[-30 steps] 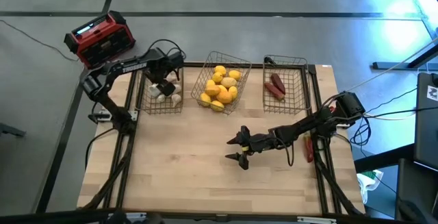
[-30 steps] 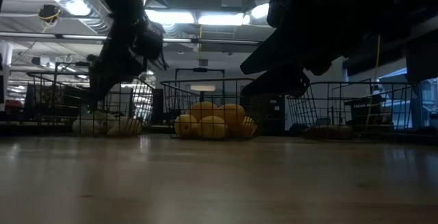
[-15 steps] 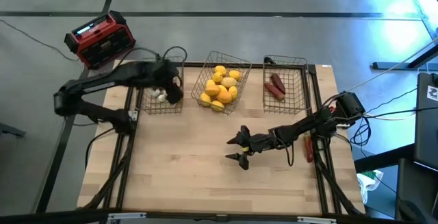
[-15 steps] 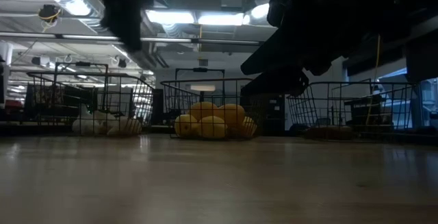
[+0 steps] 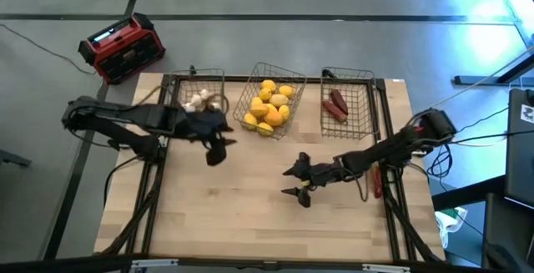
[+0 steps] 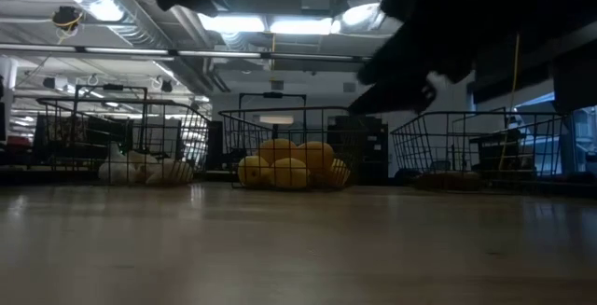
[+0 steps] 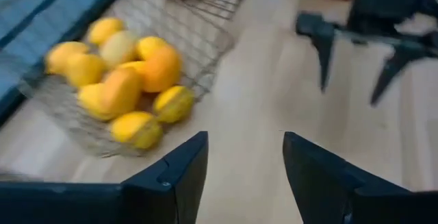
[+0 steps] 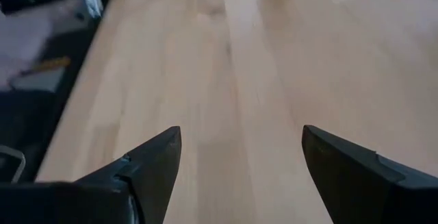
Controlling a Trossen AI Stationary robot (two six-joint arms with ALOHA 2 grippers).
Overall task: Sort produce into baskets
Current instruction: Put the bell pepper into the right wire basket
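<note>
Three wire baskets stand along the table's far edge. The left basket (image 5: 198, 102) holds white bulbs (image 5: 198, 100), the middle basket (image 5: 269, 98) holds yellow lemons and an orange one (image 7: 130, 80), and the right basket (image 5: 346, 102) holds dark red pieces (image 5: 337, 103). My left gripper (image 5: 219, 144) is open and empty above the bare table, near side of the left and middle baskets. My right gripper (image 5: 296, 183) is open and empty above the table's middle-right; it also shows in the left wrist view (image 7: 356, 59).
A red-and-black box (image 5: 123, 48) sits on the floor beyond the table's far left corner. A red elongated thing (image 5: 376, 181) lies by the table's right edge under my right arm. Bare wood (image 5: 217, 214) spreads across the near half of the table.
My left gripper has drawn out of the left basket and swung toward the table's near edge and middle, staying open and empty. My right gripper has risen a little and shifted slightly toward the right edge.
</note>
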